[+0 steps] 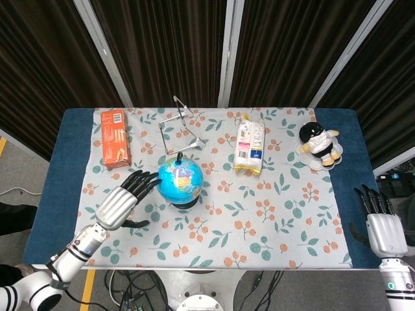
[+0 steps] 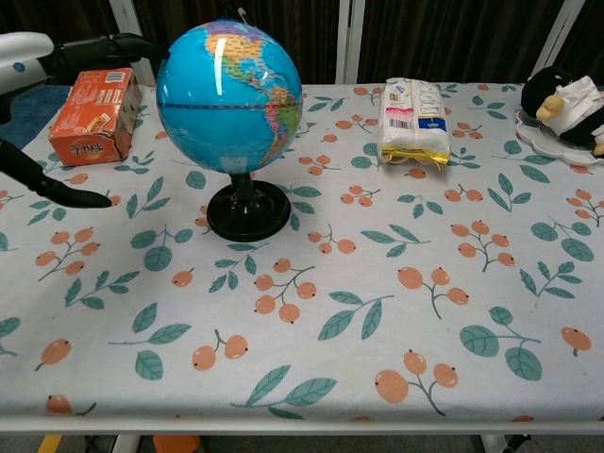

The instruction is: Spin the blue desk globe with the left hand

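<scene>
left hand (image 1: 123, 199) fingers (image 1: 144, 181) spread, holding nothing, tips at the globe (image 1: 180, 179)'s left side; spin step underway, next likely another sideways swipe.

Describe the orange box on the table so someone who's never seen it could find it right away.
On the floral tablecloth, look to the far left corner, beyond the blue globe. The orange box lies flat there; it is the only orange, rectangular carton.
</scene>
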Available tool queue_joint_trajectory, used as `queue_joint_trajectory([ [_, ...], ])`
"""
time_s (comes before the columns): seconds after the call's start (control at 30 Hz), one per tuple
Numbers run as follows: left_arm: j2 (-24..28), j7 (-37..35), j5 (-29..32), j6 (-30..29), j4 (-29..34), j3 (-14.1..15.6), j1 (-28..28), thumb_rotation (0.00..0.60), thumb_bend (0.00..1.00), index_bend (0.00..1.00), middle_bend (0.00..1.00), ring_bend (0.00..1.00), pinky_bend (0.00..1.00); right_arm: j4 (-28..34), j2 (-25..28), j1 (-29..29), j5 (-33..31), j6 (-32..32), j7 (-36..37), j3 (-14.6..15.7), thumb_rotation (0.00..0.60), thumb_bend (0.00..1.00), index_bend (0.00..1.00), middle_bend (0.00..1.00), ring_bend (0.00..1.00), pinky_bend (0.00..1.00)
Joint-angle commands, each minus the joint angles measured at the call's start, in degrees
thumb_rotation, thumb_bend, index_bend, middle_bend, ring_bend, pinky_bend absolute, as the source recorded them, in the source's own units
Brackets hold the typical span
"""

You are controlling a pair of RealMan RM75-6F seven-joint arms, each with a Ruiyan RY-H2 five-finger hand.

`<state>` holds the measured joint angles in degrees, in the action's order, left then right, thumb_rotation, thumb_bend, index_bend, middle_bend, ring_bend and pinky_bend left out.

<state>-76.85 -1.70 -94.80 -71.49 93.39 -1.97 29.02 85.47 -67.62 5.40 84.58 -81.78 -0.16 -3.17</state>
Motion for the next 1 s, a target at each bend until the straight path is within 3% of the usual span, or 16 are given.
queue_joint_trajectory([
  [0.03,0.3,-1.1,1.7,0.1,-1.4,0.0,-0.7,0.6,0.04,0.07,0.01,0.0,0.0,0.0,0.0,0.0,-0.1,0.0,0.0,0.0,0.6,0.27,0.0,0.0,0.0,0.0],
  [0.47,1.1,-3.2,4.5,-1.8,-3.9,-1.1,-2.2,0.6,0.04,0.07,0.01,0.0,0.0,0.2,0.1,0.0,0.1,-0.2,-0.2,-0.1,0.6,0.28,0.0,0.0,0.0,0.0],
  [0.77,1.9,-2.1,-2.1,-6.8,0.3,-1.7,-1.7,0.6,0.04,0.07,0.01,0.0,0.0,0.3,0.0,0.1,0.1,-0.1,-0.3,-0.1,0.6,0.28,0.0,0.0,0.0,0.0],
  [1.0,1.6,0.1,-6.4,-5.0,4.0,-0.7,0.4,0.6,0.04,0.07,0.02,0.0,0.0,0.0,-0.1,0.1,0.0,0.1,0.0,0.0,0.6,0.28,0.0,0.0,0.0,0.0],
])
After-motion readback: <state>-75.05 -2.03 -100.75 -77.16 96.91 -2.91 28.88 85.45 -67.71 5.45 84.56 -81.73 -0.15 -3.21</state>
